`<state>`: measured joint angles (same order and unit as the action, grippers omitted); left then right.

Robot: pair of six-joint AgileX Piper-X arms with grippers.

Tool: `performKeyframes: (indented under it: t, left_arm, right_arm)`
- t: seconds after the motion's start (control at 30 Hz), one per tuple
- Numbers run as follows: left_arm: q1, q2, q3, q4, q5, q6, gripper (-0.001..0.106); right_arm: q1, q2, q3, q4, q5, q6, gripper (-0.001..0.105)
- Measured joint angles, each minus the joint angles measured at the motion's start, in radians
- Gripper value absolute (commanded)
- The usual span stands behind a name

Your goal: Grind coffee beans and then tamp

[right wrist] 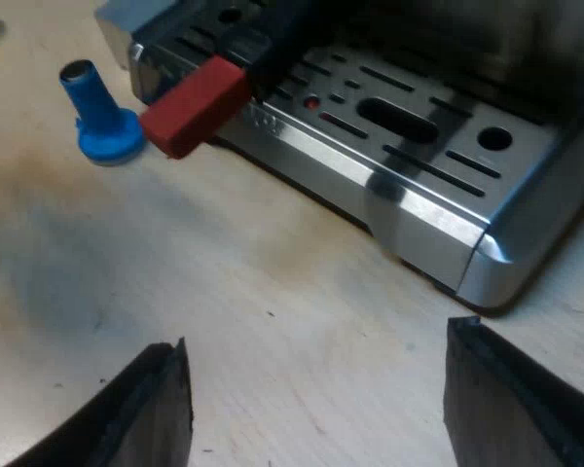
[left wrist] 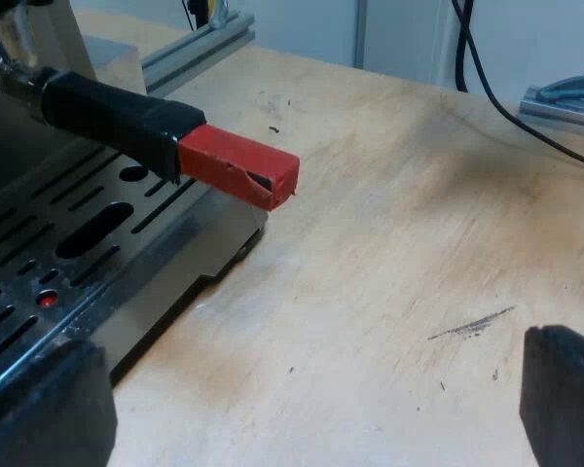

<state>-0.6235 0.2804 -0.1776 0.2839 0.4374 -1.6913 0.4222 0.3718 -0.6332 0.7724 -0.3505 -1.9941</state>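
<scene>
Left wrist view: the metal holder (left wrist: pixel 117 115) is seen by its dark handle, jutting from the espresso machine (left wrist: pixel 190 258), with its red end (left wrist: pixel 238 167) carried out past the slotted drip tray (left wrist: pixel 39 248) over the wooden table (left wrist: pixel 399 253). The left gripper (left wrist: pixel 302 404) is held wide open and empty, low over the table by the tray's corner. In the right wrist view, the right gripper (right wrist: pixel 321 404) is likewise spread wide with nothing held, and a blue tamper (right wrist: pixel 101 115) is stood on the table just beside the red end. The holder appears seated in the machine, so grinding is judged the step in hand; next, the handle would need to be grasped.
</scene>
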Motion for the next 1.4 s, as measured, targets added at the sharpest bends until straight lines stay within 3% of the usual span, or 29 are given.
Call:
performKeyframes:
  t: [0.37, 0.5, 0.63, 0.73, 1.03, 1.07, 1.1, 1.13, 1.17, 1.23, 1.4]
  left_arm:
    - [0.0, 0.0, 0.0, 0.0, 0.0, 0.0, 0.085]
    - [0.0, 0.0, 0.0, 0.0, 0.0, 0.0, 0.085]
    - [0.0, 0.0, 0.0, 0.0, 0.0, 0.0, 0.085]
    - [0.0, 0.0, 0.0, 0.0, 0.0, 0.0, 0.085]
    - [0.0, 0.0, 0.0, 0.0, 0.0, 0.0, 0.085]
    - [0.0, 0.0, 0.0, 0.0, 0.0, 0.0, 0.085]
    - [0.0, 0.0, 0.0, 0.0, 0.0, 0.0, 0.085]
    - [0.0, 0.0, 0.0, 0.0, 0.0, 0.0, 0.085]
    - [0.0, 0.0, 0.0, 0.0, 0.0, 0.0, 0.085]
    - [0.0, 0.0, 0.0, 0.0, 0.0, 0.0, 0.085]
    - [0.0, 0.0, 0.0, 0.0, 0.0, 0.0, 0.085]
  right_arm:
    - [0.0, 0.028, 0.0, -0.014, -0.062, -0.043, 0.054]
    - [0.0, 0.097, 0.0, -0.044, -0.144, -0.112, 0.054]
    - [0.002, 0.181, 0.0, -0.1, -0.17, -0.121, 0.054]
    - [0.017, 0.205, 0.0, -0.116, -0.171, -0.12, 0.054]
    - [0.275, 0.305, 0.0, -0.204, -0.073, -0.141, 0.054]
    - [0.328, 0.317, 0.0, -0.214, -0.042, -0.13, 0.054]
    - [0.442, 0.34, 0.0, -0.275, 0.111, -0.029, 0.054]
    - [0.493, 0.347, 0.0, -0.299, 0.157, 0.014, 0.054]
    - [0.51, 0.349, 0.0, -0.31, 0.165, 0.026, 0.054]
    - [0.635, 0.356, 0.003, -0.375, 0.277, 0.109, 0.054]
    - [0.772, 0.358, 0.035, -0.45, 0.48, 0.227, 0.054]
